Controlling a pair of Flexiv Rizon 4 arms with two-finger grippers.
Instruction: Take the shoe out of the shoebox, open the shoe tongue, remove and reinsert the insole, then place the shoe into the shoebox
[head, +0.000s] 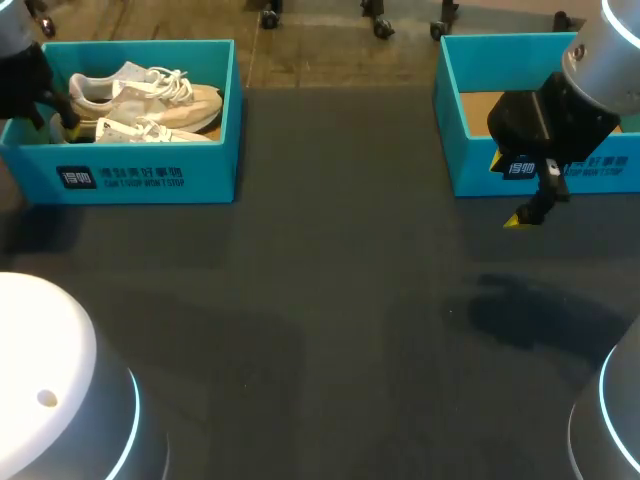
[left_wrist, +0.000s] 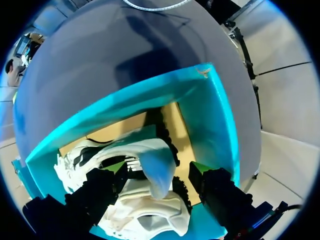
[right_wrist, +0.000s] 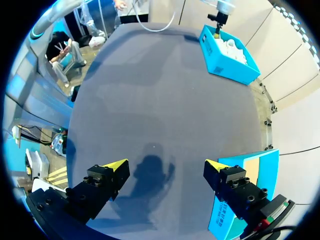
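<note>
- Head view: shoe (head: 150, 95) sits in the left shoebox (head: 150, 175) at 10 o'clock; left gripper (head: 62, 118) dips in at the box's 9 o'clock end; right gripper (head: 528, 212) hangs at 2 o'clock, just in front of the empty shoebox (head: 452, 120).
- Left wrist view: left gripper (left_wrist: 157, 195) tilted down into the shoebox (left_wrist: 210, 115); jaws spread astride the shoe (left_wrist: 145, 215), no clamp visible; likely light with a soft upper, so grab the stiffer heel or sole sides.
- Right wrist view: right gripper (right_wrist: 167, 167) points down at the bare table (right_wrist: 165, 90); jaws wide apart, holding nothing.

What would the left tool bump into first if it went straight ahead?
Most likely the white lace-up sneaker in the turquoise cardboard shoebox: it lies right ahead of the left tool.
</note>
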